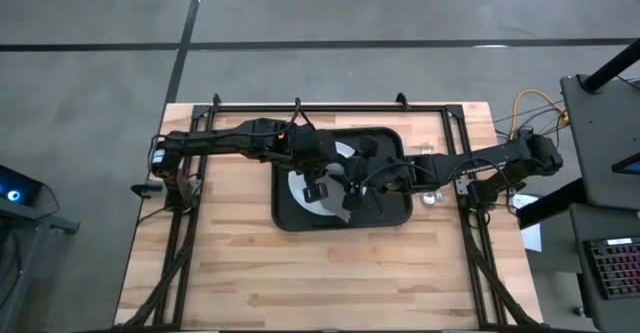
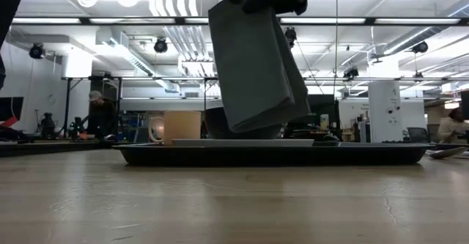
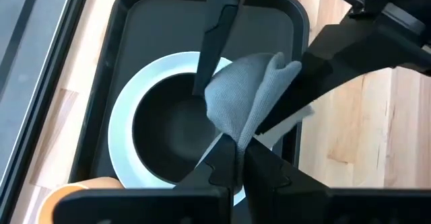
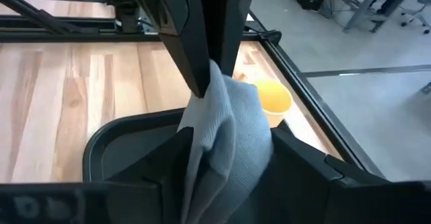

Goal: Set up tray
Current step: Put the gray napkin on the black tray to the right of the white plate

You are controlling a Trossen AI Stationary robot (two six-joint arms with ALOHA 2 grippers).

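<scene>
- Tray [image 1: 390, 213], black and rimmed, is lying directly beneath both pincers on the wooden surface [image 1: 250, 273], its long axis running from one arm's side to the other.
- White plate [image 3: 124, 126] is sitting inside the tray below the left pincer, with a dark bowl [image 3: 165, 126] resting on it and a tan cup [image 2: 182, 127] standing just beside the plate, on the side away from the right pincer.
- Grey napkin [image 3: 246, 106] is hanging folded above the bowl, clear of it, its long axis pointing down toward the tray.
- Left pincer [image 3: 239, 150] is clenched on the napkin's upper edge, carrying the whole weight of it.
- Right pincer [image 4: 229, 163] is standing released, its fingers straddling the hanging cloth from the opposite side, close around it but apparently not yet pinching.
- Judging from this, the coming move is turning on the napkin lying between the right pincer's fingers: that arm is nearest and looks placed to take a second hold so the cloth can be spread or laid down beside the plate.
</scene>
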